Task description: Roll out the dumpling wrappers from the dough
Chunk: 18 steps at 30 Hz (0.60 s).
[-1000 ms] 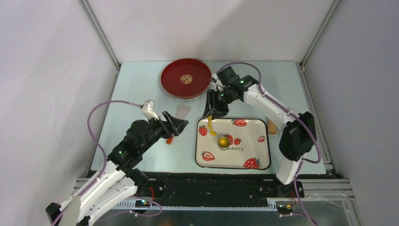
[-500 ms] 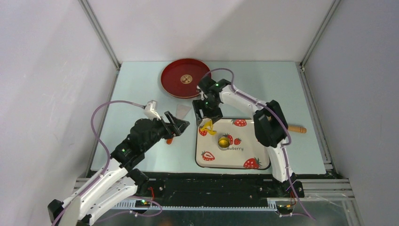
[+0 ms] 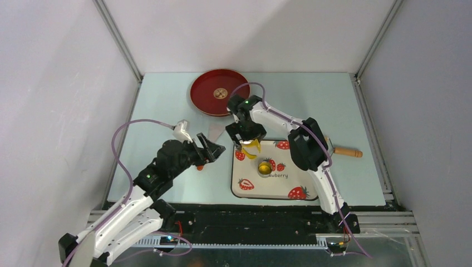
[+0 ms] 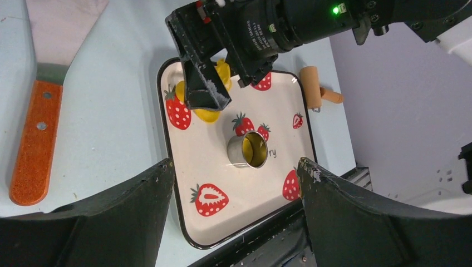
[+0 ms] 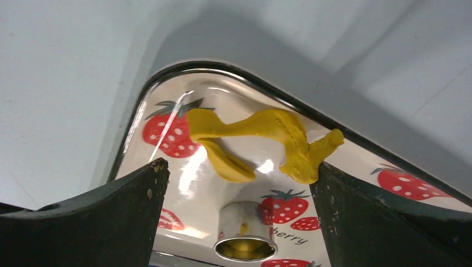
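The dough (image 5: pixel 261 130) is a twisted bright-yellow strip lying in the far-left corner of the strawberry tray (image 3: pixel 300 167). My right gripper (image 5: pixel 239 167) hovers over it, open, with one end of the strip touching the right finger (image 5: pixel 356 211). From above, the right gripper (image 3: pixel 245 139) sits over that corner with the dough (image 3: pixel 253 149) just below it. A metal ring cutter (image 3: pixel 265 167) stands mid-tray with yellow inside. No dumpling wrappers are in view. My left gripper (image 3: pixel 214 150) is open and empty, left of the tray. In the left wrist view the right gripper partly hides the dough (image 4: pixel 211 115).
A red round plate (image 3: pixel 219 92) lies at the back. A spatula with an orange handle (image 4: pixel 33 144) rests left of the tray, its blade (image 3: pixel 214 130) by the right gripper. The wooden rolling pin (image 3: pixel 345 151) lies right of the tray.
My right gripper has opened wide and come down over the tray's far-left corner, and the dough that hung from it now rests on the tray. The left arm barely moved.
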Each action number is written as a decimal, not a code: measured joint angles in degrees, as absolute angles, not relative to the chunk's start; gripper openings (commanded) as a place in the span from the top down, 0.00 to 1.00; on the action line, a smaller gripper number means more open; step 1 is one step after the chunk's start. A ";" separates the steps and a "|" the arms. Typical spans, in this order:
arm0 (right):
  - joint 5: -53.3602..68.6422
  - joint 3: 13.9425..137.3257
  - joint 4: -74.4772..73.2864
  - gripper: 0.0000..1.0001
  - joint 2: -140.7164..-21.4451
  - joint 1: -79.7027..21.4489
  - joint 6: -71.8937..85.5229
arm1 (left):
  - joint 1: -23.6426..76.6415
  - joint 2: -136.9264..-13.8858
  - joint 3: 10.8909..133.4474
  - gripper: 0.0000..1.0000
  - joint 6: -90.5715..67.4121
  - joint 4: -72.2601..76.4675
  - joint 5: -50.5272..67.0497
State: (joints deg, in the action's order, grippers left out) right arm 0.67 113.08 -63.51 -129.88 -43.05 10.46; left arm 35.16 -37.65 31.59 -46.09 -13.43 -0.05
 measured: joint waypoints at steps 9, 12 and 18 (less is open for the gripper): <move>8.19 102.48 -58.37 0.01 -124.86 -38.96 8.54 | 35.05 -40.97 31.05 0.20 -46.30 -13.26 1.37; 13.89 99.11 -55.77 0.01 -120.64 -37.60 9.02 | 34.50 -42.89 29.89 0.26 -47.09 -12.75 2.09; 22.74 94.96 -50.30 0.01 -113.97 -37.15 12.47 | 31.14 -49.28 25.71 0.33 -50.48 -6.20 7.07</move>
State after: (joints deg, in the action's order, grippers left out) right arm 22.74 94.96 -50.30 -113.97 -37.15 12.47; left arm 31.14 -49.28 25.71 -50.48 -6.20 7.07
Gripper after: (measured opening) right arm 0.993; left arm 0.707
